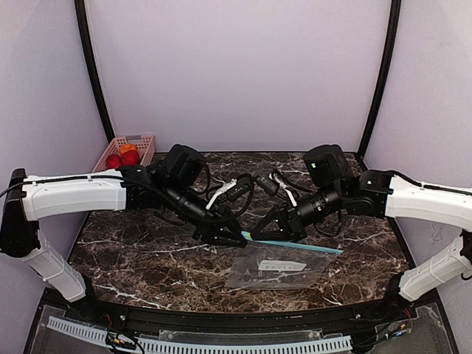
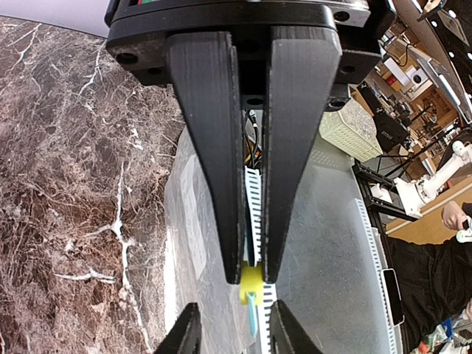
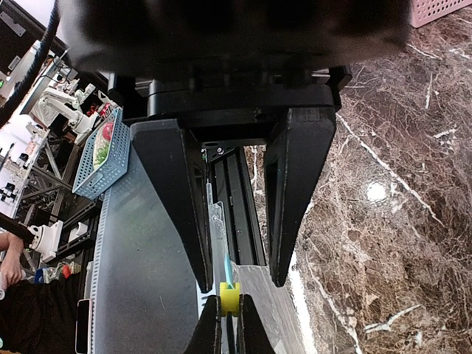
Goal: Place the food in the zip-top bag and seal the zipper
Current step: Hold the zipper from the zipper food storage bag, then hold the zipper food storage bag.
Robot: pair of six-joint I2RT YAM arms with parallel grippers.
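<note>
The clear zip-top bag (image 1: 254, 276) lies on the marble near the front, white label up. Its teal zipper (image 1: 295, 245) runs along the far edge. My left gripper (image 1: 233, 237) (image 2: 252, 279) pinches the zipper's yellow slider (image 3: 229, 293) at the strip's left end. A short teal tail (image 2: 253, 317) sticks out past it. My right gripper (image 1: 258, 234) (image 3: 240, 282) faces the left one. Its fingers (image 3: 203, 273) stand apart on either side of the slider without touching it. The food (image 1: 122, 155), red and orange round pieces, sits in the pink basket, far from both grippers.
The pink slotted basket (image 1: 145, 139) stands at the back left corner against the wall. A white slotted cable duct (image 1: 221, 345) runs along the near edge below the bag. Bare marble (image 1: 140, 251) lies left of the bag. Both arms meet over the table's middle.
</note>
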